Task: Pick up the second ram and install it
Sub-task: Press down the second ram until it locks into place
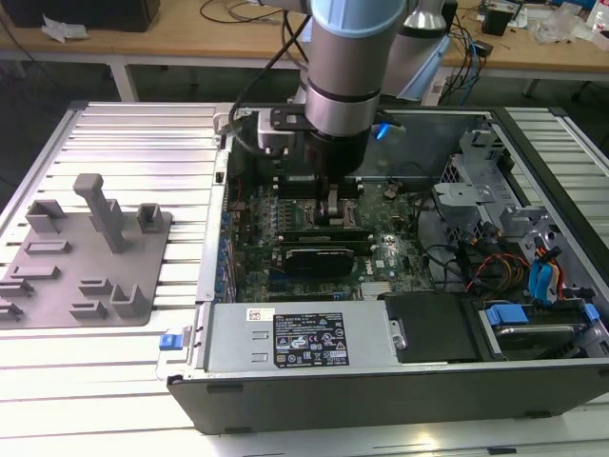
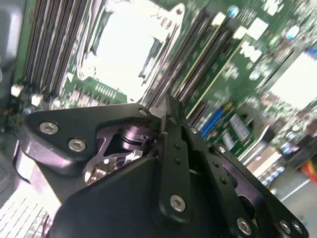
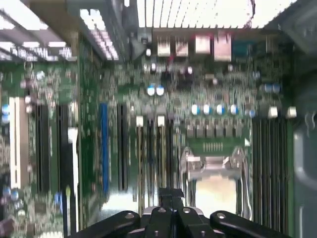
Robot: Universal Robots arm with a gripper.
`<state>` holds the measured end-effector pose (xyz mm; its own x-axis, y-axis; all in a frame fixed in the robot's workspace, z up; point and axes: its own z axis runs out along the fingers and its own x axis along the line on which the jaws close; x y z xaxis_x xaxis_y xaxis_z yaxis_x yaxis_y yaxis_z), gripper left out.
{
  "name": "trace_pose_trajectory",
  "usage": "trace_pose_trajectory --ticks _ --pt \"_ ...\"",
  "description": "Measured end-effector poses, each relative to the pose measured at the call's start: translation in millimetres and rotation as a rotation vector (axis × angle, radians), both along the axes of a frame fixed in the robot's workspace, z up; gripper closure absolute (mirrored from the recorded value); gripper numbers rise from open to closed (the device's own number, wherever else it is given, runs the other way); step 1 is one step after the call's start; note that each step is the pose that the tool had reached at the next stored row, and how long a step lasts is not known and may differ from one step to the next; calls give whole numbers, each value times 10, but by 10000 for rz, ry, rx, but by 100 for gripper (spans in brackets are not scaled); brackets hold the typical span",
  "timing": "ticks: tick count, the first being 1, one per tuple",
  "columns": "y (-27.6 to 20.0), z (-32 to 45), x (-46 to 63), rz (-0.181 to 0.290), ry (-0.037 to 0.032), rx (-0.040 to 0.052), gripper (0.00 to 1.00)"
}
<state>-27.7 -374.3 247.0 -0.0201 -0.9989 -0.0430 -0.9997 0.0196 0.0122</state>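
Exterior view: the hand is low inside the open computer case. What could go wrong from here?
1. The shut hand hangs right over the narrow memory slots, which lie side by side; a slight offset could press on the wrong one.
2. The processor socket lies just beside them, so a sideways slip might strike its metal frame.

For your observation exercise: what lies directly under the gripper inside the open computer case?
Under the gripper lies the green motherboard with long memory slots beside the processor socket. The spot beneath its fingertips is covered.

Slatted table (image 1: 114,133): grey tray (image 1: 81,262), computer case (image 1: 381,381)
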Motion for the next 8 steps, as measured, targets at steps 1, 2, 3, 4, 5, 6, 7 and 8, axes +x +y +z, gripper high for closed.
trace_pose_trajectory --ticks 1,2,3,4,5,6,7,8 --pt "-1 1 79 1 1 -1 92" --pt "-1 0 86 0 0 0 92" --pt "0 0 88 0 0 0 92" --pt "0 0 90 1 0 0 92" --pt "0 0 92 1 0 0 92" --pt "0 0 94 1 0 0 92" --pt "0 0 97 1 0 0 92" --pt "0 0 99 1 0 -1 92"
